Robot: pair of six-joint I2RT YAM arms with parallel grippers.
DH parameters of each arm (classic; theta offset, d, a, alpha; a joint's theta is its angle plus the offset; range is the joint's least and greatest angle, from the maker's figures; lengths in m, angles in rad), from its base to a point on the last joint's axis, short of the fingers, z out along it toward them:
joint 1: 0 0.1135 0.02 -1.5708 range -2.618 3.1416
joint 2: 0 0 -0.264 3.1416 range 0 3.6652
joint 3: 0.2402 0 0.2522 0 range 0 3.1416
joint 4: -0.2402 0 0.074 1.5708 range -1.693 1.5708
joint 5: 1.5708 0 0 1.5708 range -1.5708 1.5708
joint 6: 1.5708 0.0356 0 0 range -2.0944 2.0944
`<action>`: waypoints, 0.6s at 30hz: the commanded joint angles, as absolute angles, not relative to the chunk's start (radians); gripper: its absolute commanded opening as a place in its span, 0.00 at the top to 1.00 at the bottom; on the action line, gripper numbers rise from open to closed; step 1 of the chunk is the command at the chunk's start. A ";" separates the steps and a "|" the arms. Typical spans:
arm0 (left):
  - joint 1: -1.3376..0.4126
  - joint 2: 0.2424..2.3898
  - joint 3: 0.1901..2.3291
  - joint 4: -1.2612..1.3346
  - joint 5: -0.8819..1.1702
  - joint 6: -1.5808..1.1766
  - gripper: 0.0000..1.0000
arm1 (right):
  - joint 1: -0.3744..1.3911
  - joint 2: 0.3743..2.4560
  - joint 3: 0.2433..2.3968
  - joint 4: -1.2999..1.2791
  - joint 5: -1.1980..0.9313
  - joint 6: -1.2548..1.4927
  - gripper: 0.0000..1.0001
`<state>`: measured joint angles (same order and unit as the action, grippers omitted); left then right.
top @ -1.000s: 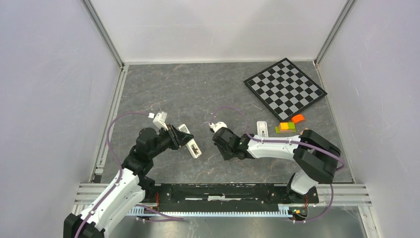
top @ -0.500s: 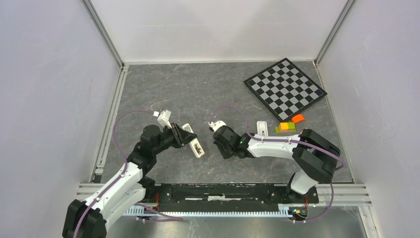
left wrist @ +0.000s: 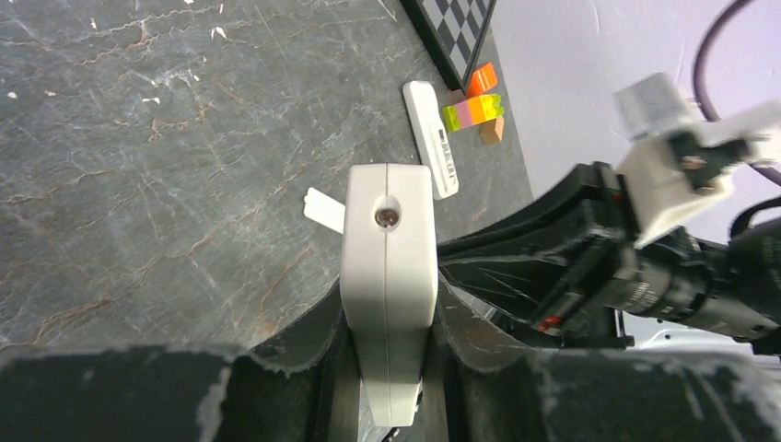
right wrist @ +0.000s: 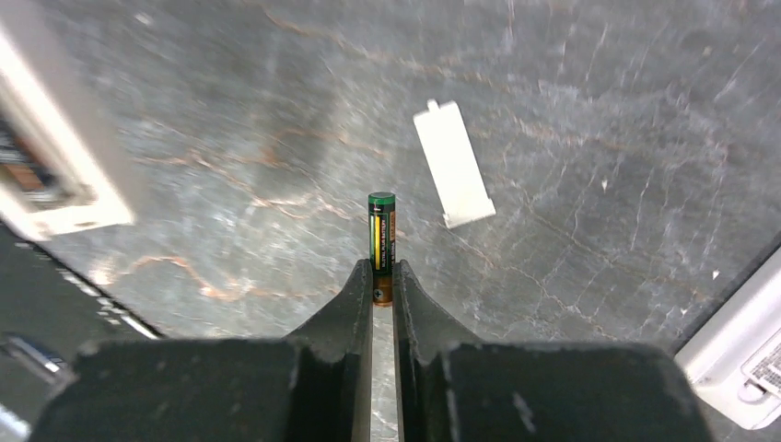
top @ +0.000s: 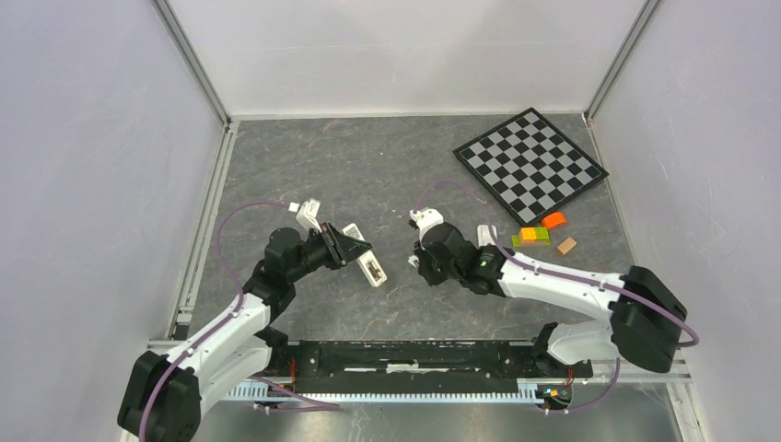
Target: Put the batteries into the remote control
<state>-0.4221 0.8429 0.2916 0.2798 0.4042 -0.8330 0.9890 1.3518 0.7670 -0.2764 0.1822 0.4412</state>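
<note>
Near the bench's middle, the left end effector [left wrist: 387, 318] grips the white plastic remote control [left wrist: 388, 249] by its sides. The right end effector [right wrist: 383, 276], narrowly closed, pinches a dark, green-capped cylindrical battery [right wrist: 381, 230] by its brassy end. Insertion is in hand; next, the battery likely needs lining up with the open compartment [right wrist: 37, 180].

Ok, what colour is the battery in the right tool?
The battery: dark body, green tip, yellow stripe, coppery base. Clearest in the right wrist view.
</note>
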 commanded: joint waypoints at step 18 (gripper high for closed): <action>-0.421 0.927 0.319 0.530 0.451 -1.044 0.98 | 0.988 1.272 0.953 -0.212 -0.082 0.448 0.87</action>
